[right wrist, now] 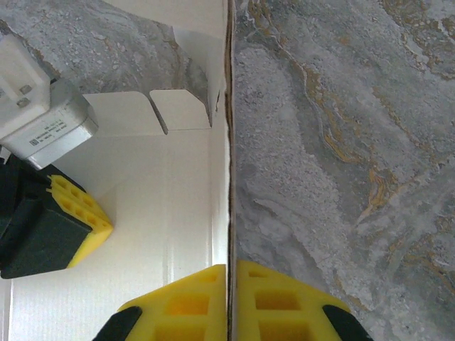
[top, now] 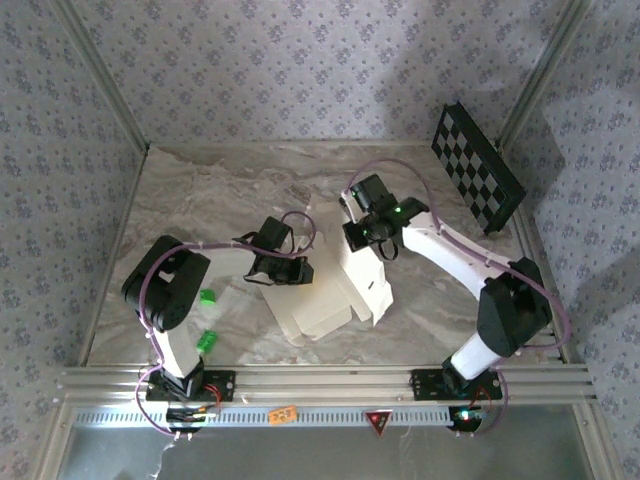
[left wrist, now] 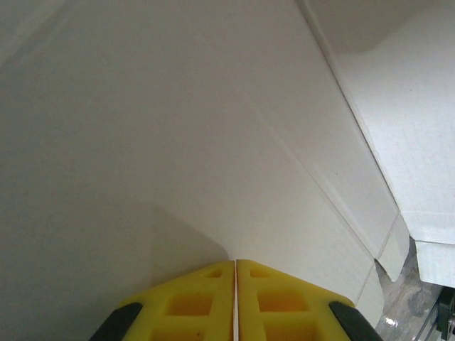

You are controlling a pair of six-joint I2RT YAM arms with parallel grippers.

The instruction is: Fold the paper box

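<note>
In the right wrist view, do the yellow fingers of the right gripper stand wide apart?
No, the right gripper is shut, its yellow fingers pinching a thin upright edge of the paper box.

White-and-black left arm (top: 180, 300) and right arm (top: 455, 250) are trailing purple cable loops (top: 390, 161), wearing yellow cut-out foam fingertips (left wrist: 188, 305).

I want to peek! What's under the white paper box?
The paper box lies on the grey marbled table. Whatever is directly beneath it is covered by the cardboard, so I cannot tell.
</note>
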